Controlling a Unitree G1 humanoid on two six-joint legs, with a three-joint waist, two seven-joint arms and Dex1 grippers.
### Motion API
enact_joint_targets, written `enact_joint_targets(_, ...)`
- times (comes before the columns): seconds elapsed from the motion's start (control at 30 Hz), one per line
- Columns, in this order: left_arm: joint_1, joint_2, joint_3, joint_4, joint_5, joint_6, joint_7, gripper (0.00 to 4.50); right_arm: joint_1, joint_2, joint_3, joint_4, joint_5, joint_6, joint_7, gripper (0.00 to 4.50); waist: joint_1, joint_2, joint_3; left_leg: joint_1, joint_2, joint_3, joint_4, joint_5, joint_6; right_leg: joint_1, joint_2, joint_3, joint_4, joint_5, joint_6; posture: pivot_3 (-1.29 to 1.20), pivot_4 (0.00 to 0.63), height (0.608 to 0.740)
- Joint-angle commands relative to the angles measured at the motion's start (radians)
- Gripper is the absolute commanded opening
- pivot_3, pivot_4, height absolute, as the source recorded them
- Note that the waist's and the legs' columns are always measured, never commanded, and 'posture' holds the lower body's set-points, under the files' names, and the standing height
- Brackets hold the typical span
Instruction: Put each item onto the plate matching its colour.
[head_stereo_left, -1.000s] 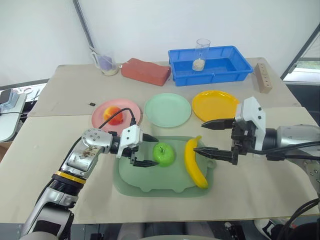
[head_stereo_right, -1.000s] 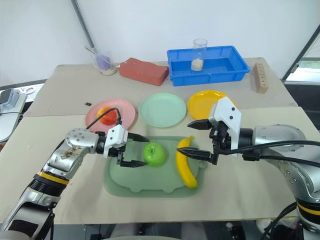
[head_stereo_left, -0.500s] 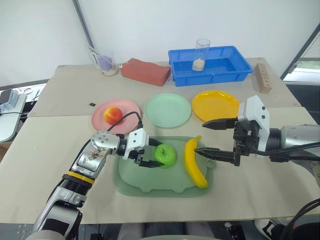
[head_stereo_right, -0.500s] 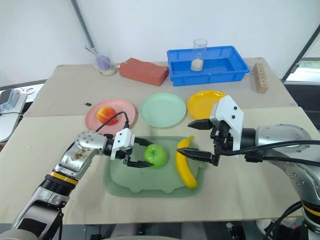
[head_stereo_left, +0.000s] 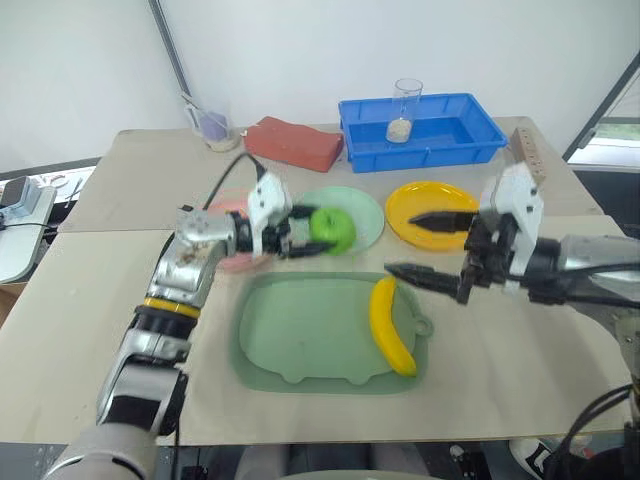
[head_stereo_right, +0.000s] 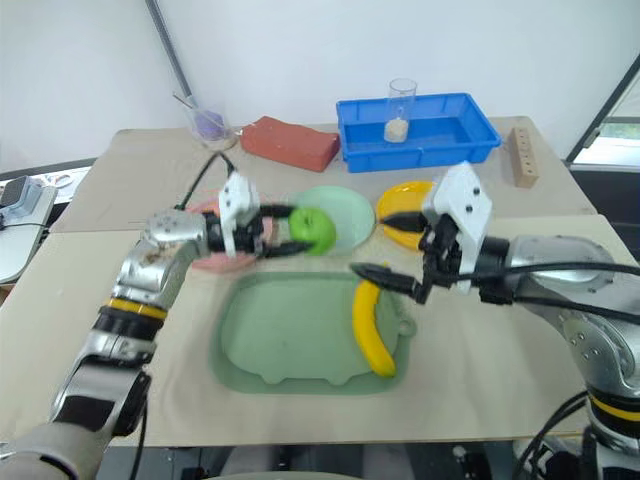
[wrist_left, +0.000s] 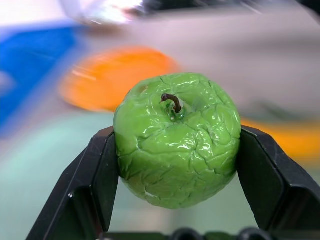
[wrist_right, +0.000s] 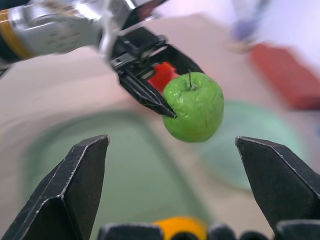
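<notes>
Status of left tool: closed on the green apple, one black finger on each side of the fruit, stem facing the wrist camera. The apple is held clear of the desk, over the near-left edge of the mint green plate.

Status of right tool: fully spread and empty. It hangs above the upper end of the banana, apart from it, with its far finger over the yellow-orange plate.

Item positions, taking the green tray as clock centre:
- Banana: lies lengthwise on the tray's right part, at 3 o'clock.
- Mint green plate: 12 o'clock, just beyond the tray.
- Yellow-orange plate: 1 o'clock, beside the mint green plate.
- Pink plate: 10 o'clock, largely hidden behind the left tool. The red-orange fruit is visible in the right wrist view, behind the left tool's fingers.
- Blue bin: far side of the desk, 1 o'clock, with a clear glass standing in it.
- Red block: 12 o'clock, left of the bin.
</notes>
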Motion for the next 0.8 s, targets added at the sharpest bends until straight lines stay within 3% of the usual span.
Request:
enact_joint_targets(0.03, -0.055, -0.052, 0.01, 0.131, 0.061, -0.073, 0.118, 2.93, -0.06, 0.037, 0.009, 0.016, -0.035, 0.027, -0.097, 4.5, -0.001, 0.0, 0.0, 0.0, 0.0, 0.0, -0.001, 0.0, 0.0, 0.0, 0.0, 0.0, 0.0, 0.002, 0.003, 0.0, 0.15, 0.74)
enact_joint_targets(0.33, -0.164, -0.174, -0.001, 0.482, 0.195, -0.267, 0.315, 2.93, -0.063, 0.059, 0.031, 0.006, -0.074, 0.058, -0.159, 4.5, 0.0, 0.0, 0.0, -0.001, 0.0, -0.002, -0.002, 0.002, 0.003, 0.004, 0.002, 0.0, 0.0, 0.002, 0.01, 0.0, 0.15, 0.74)
enact_joint_targets(0.43, -0.176, -0.183, -0.005, 0.534, 0.208, -0.295, 0.303, 4.25, -0.057, 0.061, 0.027, 0.004, -0.072, 0.066, -0.165, 4.5, -0.001, 0.0, 0.0, 0.0, 0.0, -0.002, -0.002, 0.002, 0.003, 0.005, 0.002, 0.0, 0.0, 0.002, 0.01, 0.0, 0.15, 0.74)
enact_joint_targets(0.5, -0.181, -0.184, 0.007, 0.544, 0.201, -0.3, 0.289, 4.45, -0.052, 0.06, 0.024, 0.003, -0.073, 0.07, -0.166, 4.5, -0.001, 0.0, 0.0, 0.0, 0.0, -0.002, -0.002, 0.002, 0.003, 0.005, 0.002, 0.0, 0.001, 0.002, 0.01, 0.0, 0.15, 0.74)
enact_joint_targets(0.63, -0.175, -0.177, 0.036, 0.501, 0.162, -0.284, 0.239, 4.45, -0.032, 0.052, 0.019, -0.005, -0.078, 0.073, -0.161, 4.5, 0.0, 0.0, 0.0, -0.001, 0.0, -0.002, -0.003, 0.002, 0.003, 0.005, 0.002, 0.0, 0.001, 0.002, 0.01, 0.0, 0.15, 0.74)
enact_joint_targets(0.8, -0.072, -0.078, 0.05, 0.164, 0.06, -0.135, 0.045, 4.45, 0.038, 0.024, -0.001, -0.048, -0.03, 0.136, -0.146, 4.5, -0.005, 0.001, -0.001, -0.001, 0.0, -0.002, -0.003, 0.002, 0.002, 0.006, 0.002, 0.0, 0.001, 0.002, 0.01, 0.0, 0.15, 0.74)
